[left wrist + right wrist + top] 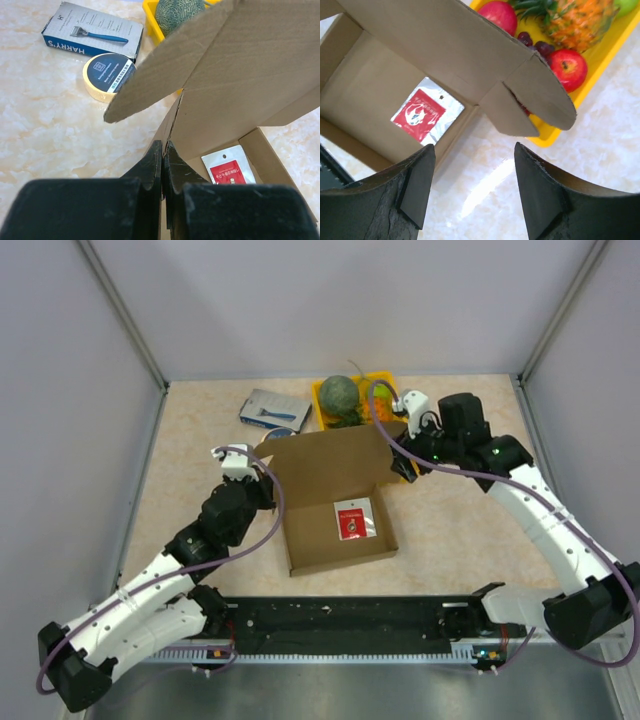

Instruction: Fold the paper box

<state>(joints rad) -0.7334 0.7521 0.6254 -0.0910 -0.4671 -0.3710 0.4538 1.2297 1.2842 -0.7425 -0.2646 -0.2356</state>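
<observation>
The brown paper box [322,472] lies open in the middle of the table, with its lid raised at the far side. A red and silver packet [354,519] lies inside it. My left gripper [264,470] is shut on the lid's left edge; in the left wrist view the fingers [156,159] pinch the cardboard edge below the lid's side flap [150,85]. My right gripper [405,466] is open and empty at the box's far right corner. In the right wrist view it [475,150] hovers over bare table beside the lid's rounded tab [540,97].
A yellow fruit tray [323,400] with a green melon [339,393] stands just behind the box. A blue-grey razor packet [275,408] and a tape roll [108,75] lie at the back left. Grey walls enclose the table on three sides.
</observation>
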